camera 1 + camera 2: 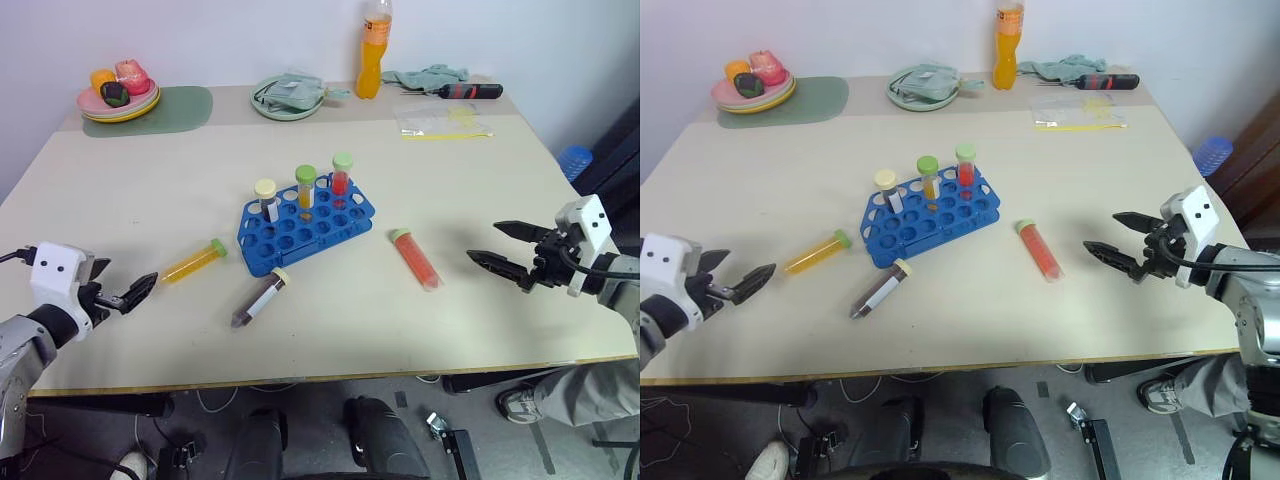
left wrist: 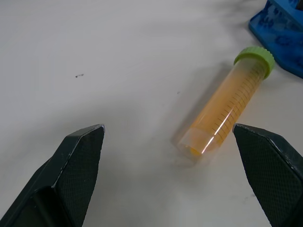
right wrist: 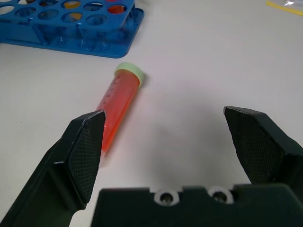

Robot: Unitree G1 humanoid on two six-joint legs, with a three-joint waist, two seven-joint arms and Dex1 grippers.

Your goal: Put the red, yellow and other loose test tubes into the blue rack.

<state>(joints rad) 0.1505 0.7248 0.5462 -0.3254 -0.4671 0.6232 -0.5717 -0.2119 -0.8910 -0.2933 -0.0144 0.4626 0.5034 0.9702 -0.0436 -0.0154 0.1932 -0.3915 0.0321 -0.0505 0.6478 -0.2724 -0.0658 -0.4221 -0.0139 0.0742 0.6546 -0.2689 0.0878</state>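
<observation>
Both head views look forward and down over the table, while each wrist view sits close above it.

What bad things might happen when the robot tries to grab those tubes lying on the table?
The red tube and yellow tube lie flat and are round, so a nudge might roll them away. Three tubes already stand in the blue rack; a claw could perhaps bump them while loading.

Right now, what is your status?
Both claws, left and right, open, empty. Three capped plastic tubes, yellow, dark, red, lie loose beside blue plastic rack. Nothing blocking.
</observation>
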